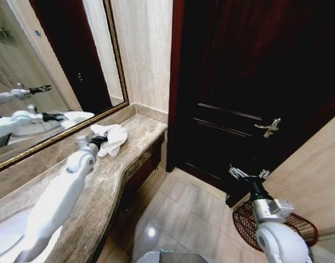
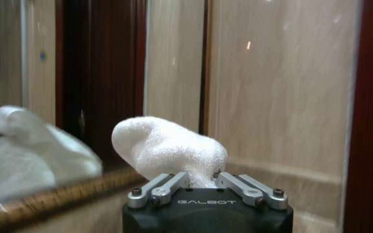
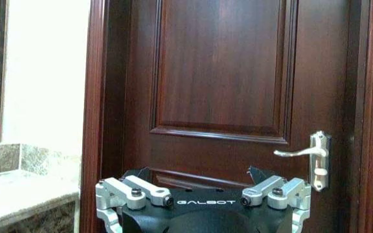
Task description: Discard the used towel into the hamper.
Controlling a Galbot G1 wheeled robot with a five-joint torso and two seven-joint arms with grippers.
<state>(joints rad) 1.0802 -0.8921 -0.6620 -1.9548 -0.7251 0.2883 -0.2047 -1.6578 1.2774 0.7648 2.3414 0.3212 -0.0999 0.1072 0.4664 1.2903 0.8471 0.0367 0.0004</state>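
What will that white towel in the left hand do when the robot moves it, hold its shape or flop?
Probably flop: the towel hangs in soft folds from the left hand. It looks light, since a small pinch by the left hand props up a whole lump. Its fuzzy surface should grip rather than slip.

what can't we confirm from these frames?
- Left pincer fingertips: left wrist view, buried in the towel; grip depth unknown.
- Hamper: head view, mostly hidden by the right arm; contents unseen.
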